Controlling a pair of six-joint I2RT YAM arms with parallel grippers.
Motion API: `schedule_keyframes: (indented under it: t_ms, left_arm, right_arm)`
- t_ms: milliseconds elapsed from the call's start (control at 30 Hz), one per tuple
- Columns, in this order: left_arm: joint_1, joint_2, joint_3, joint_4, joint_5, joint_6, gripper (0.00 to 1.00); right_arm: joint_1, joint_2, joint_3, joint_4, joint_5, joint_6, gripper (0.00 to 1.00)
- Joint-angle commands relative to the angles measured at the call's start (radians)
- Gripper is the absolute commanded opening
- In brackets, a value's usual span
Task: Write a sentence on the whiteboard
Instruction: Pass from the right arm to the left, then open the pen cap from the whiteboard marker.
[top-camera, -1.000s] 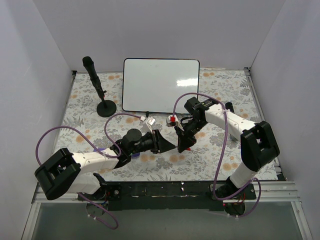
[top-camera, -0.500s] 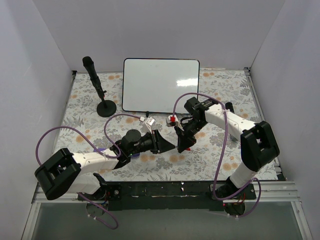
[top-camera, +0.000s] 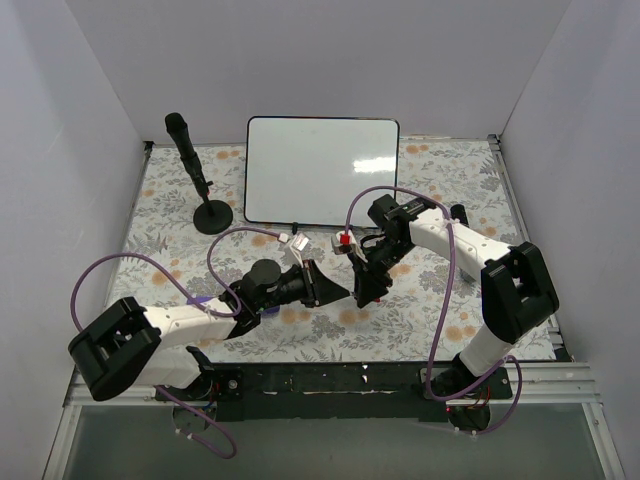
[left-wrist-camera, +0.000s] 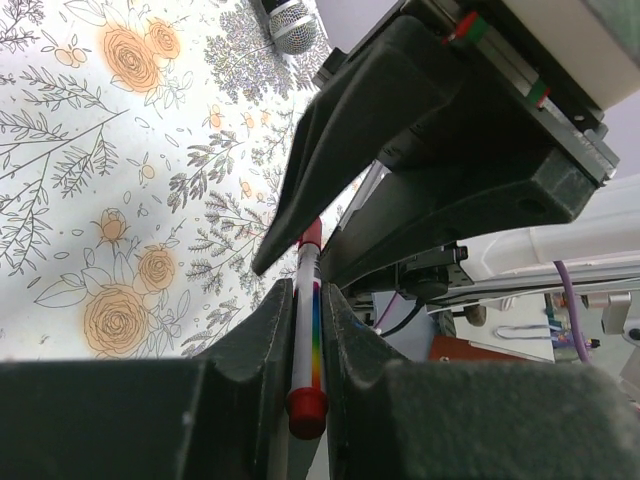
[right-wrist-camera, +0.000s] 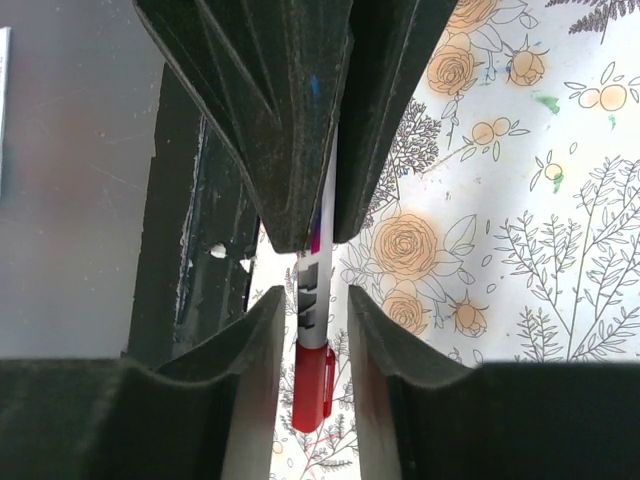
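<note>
The whiteboard (top-camera: 322, 172) is standing at 12 o'clock on the table (top-camera: 450, 200), its long axis running from 9 to 3 o'clock and its glossy face facing the arms. Toward 6 o'clock from it, the left end effector (left-wrist-camera: 308, 300) is clamping fully closed on a red-capped marker (left-wrist-camera: 307, 350). The right end effector (right-wrist-camera: 315, 300) is flanking the same marker, its jaws slightly parted with gaps showing on both sides.

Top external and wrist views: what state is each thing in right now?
whiteboard: blank, no sentence written on it.
marker: capped, held off the table.
left gripper: shut on the marker.
right gripper: slightly open around the marker's red cap.
microphone: standing on its round base.
</note>
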Motion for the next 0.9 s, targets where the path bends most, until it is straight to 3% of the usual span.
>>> schedule_keyframes:
  t_ms: [0,233,567,733,767,800,867]
  left_arm:
    - [-0.001,-0.075,-0.023,-0.034,-0.025,0.062,0.0]
    - [-0.001,-0.194,-0.052,-0.093,-0.061,0.102,0.0]
    - [-0.001,-0.199,-0.056,-0.085,-0.074,0.075,0.0]
    - [0.0,-0.175,-0.062,-0.044,-0.074,0.061,0.0]
    - [-0.001,-0.171,-0.06,-0.036,-0.072,0.058,0.0]
    - [0.0,-0.168,-0.06,-0.038,-0.074,0.056,0.0]
    - [-0.001,-0.21,-0.08,-0.039,-0.112,0.065,0.0]
  right_arm:
    - [-0.027,-0.038,-0.001,-0.018,-0.032,-0.016,0.45]
    - [-0.048,-0.123,-0.076,0.008,-0.054,-0.026,0.46]
    - [-0.046,-0.051,-0.01,-0.05,-0.139,-0.057,0.38]
    - [-0.031,-0.02,-0.007,-0.061,-0.164,-0.062,0.23]
    - [-0.029,-0.015,-0.003,-0.061,-0.17,-0.063,0.16]
    - [-0.029,-0.011,0.0,-0.064,-0.175,-0.066,0.02]
    - [-0.029,0.003,0.008,-0.097,-0.169,-0.106,0.01]
